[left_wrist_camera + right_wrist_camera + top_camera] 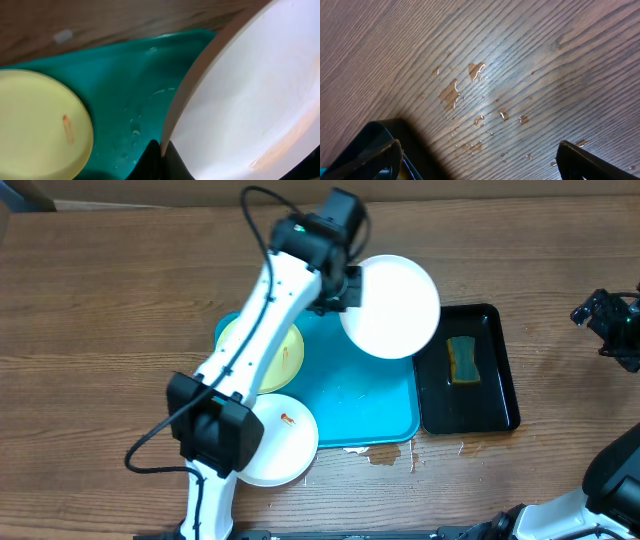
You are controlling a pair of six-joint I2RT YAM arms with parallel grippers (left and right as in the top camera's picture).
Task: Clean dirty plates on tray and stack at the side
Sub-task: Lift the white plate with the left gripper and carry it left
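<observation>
Wood-grain tabletop all round, beaded with water under the right pincer. Spread wide there, gripping nothing, well apart from everything else.

Left pincer: closed down to the thickness of a rim, clamped on the edge of a white plate, with two dark tips meeting on the lip in the wrist view. Juts out beyond the tips, apparently lifted clear of the turquoise tray and tilted, though hard to say for sure from above. Has a pale orange smear on the face shown.

Back behind that pincer, toward the arm's base: a pale yellow-green plate flat in the tray, marked with an orange smear. Further back again, a second white plate with a red-orange mark, overhanging the tray's corner. Out past the held plate, a black tray with a sponge.

Handling, as a judgement: stiff, light and smooth by the look, likely slick if wet. Held by one edge, so prone to swing or slide out. Best taken square across the rim with a deep bite and kept near level. Same for the other two: catch a rim at an overhanging edge rather than press on the flat face.
</observation>
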